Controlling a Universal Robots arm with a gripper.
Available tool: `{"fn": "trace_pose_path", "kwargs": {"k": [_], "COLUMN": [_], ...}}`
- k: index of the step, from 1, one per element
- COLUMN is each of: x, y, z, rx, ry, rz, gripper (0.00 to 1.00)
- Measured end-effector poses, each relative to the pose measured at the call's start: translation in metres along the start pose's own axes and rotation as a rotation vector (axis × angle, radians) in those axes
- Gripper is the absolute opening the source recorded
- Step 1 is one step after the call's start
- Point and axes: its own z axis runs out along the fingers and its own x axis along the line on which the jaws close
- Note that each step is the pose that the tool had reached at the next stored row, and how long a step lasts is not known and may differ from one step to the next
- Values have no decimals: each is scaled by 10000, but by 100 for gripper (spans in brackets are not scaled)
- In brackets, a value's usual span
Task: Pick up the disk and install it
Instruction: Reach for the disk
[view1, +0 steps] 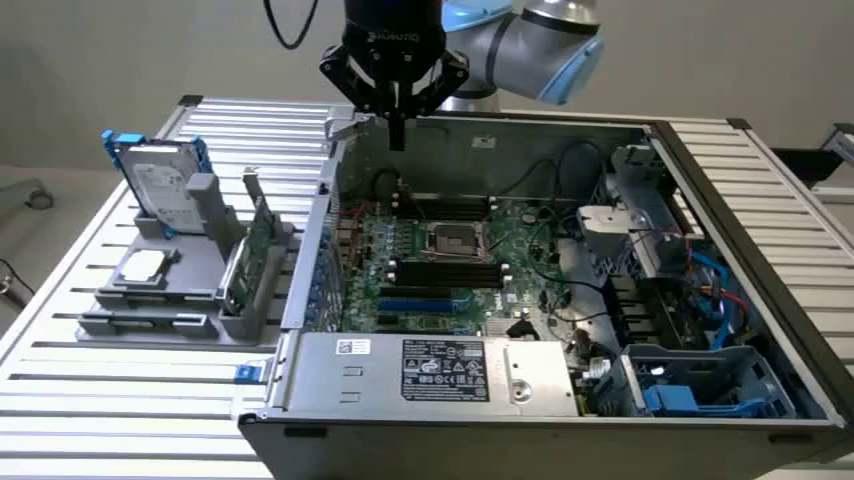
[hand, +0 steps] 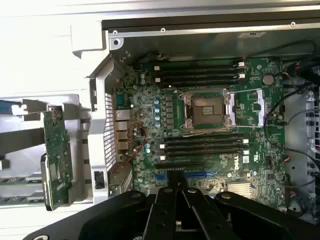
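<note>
Slatted table (view1: 80, 400) carries an open case (view1: 400, 370) and a grey rack (view1: 174, 300). Hand (view1: 396, 138), closed and empty, hangs above the case. Disk (view1: 160, 185) stands upright in the rack, well apart from the hand, toward the exterior view's left.

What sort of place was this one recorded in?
Likely a robotics lab bench for computer assembly: an open grey metal computer case with its green motherboard exposed sits on a ribbed aluminium table, beside a grey plastic rack holding the blue-framed silver disk on edge.
</note>
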Motion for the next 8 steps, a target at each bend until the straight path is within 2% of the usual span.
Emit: {"fn": "trace_pose_path", "kwargs": {"k": [8], "x": [0], "y": [0], "z": [0], "rx": [0], "ry": [-1], "rz": [0], "gripper": [11]}}
